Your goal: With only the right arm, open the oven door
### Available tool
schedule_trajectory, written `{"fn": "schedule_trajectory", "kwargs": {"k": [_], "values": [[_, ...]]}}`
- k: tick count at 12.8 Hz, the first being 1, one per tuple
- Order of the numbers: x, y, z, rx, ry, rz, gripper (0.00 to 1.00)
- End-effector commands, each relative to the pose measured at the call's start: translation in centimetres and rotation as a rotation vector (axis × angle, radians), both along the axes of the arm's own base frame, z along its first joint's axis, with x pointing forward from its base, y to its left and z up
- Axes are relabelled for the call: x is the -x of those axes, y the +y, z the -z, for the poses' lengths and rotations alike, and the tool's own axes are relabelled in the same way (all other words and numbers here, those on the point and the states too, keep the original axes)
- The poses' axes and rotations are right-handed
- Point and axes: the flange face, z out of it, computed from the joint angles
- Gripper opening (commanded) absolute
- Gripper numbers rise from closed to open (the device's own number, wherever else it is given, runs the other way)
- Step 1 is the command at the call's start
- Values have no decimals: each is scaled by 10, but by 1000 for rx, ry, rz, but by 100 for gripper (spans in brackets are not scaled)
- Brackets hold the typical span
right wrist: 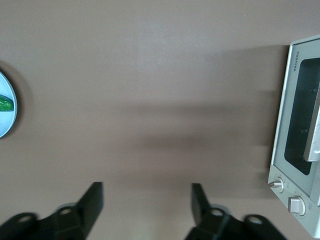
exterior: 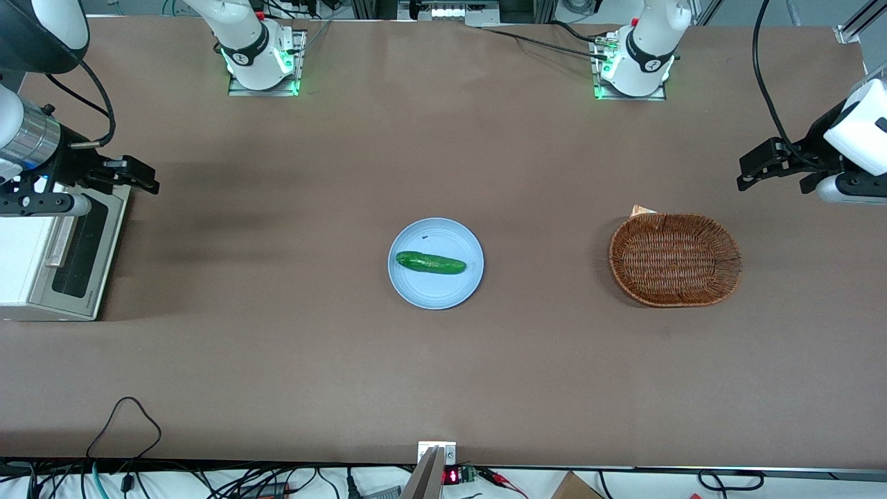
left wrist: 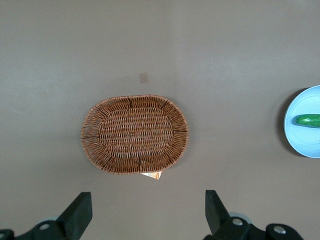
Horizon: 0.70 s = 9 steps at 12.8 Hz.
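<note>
The cream-white oven stands at the working arm's end of the table. Its oven door, silver-framed with a dark window and a bar handle, lies flat against the oven's face, shut. The right arm's silver wrist collar hangs above the oven's farther corner. My gripper hovers over bare table in front of the door, farther from the front camera than the handle. In the right wrist view the gripper is open with nothing between its fingers, and the oven door, its handle and a knob show off to one side.
A light blue plate holding a green cucumber sits mid-table. A brown wicker basket lies toward the parked arm's end, with a small card at its farther rim. Cables run along the table's near edge.
</note>
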Motion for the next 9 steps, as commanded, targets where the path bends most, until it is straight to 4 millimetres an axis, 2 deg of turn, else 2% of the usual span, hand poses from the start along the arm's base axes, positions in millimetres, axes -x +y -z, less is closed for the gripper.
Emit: {"fn": "schedule_trajectory", "kwargs": {"k": [1,2,3,9], "values": [[-2,0,-6,-10,10,-2,15],[-2,0,-6,-8,10,-2,8],[-2,0,-6,-8,10,-2,6],[-2,0,-6,-6,12,-1,5]]}}
